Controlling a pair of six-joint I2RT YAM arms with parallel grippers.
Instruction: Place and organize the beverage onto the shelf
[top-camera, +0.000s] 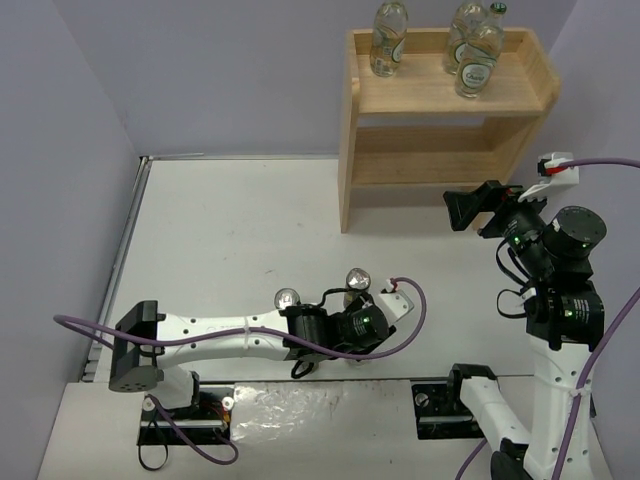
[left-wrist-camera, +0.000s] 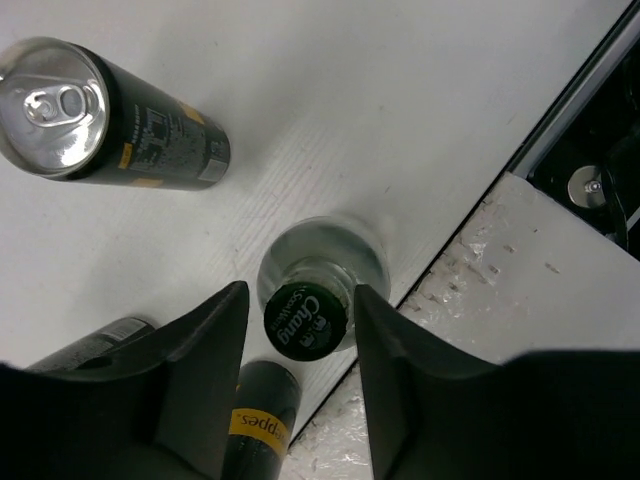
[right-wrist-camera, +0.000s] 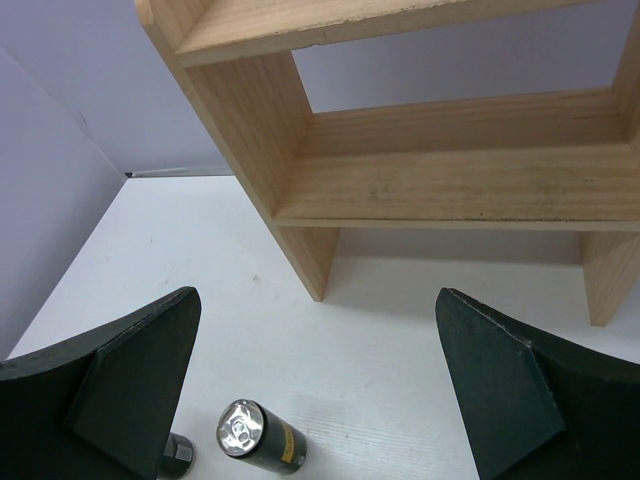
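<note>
Three clear bottles (top-camera: 390, 40) (top-camera: 465, 35) (top-camera: 478, 60) stand on the top tier of the wooden shelf (top-camera: 450, 95). A fourth bottle with a dark cap (left-wrist-camera: 305, 320) stands upright by the table's near edge. My left gripper (left-wrist-camera: 298, 300) is open around its neck from above, the right finger against the glass. In the top view the left gripper (top-camera: 368, 318) hides that bottle. Dark cans with silver tops stand close by (left-wrist-camera: 110, 125) (left-wrist-camera: 262, 420) (left-wrist-camera: 95, 345). My right gripper (top-camera: 475, 205) hangs wide open in front of the shelf's lower tier (right-wrist-camera: 450, 185), holding nothing.
Two can tops (top-camera: 287, 297) (top-camera: 356, 278) show beside the left wrist. One can (right-wrist-camera: 255, 435) also shows low in the right wrist view. The table's near seam (left-wrist-camera: 440, 280) runs right beside the bottle between my left fingers. A metal rail (top-camera: 120, 260) lines the left edge. Lilac walls enclose the table.
</note>
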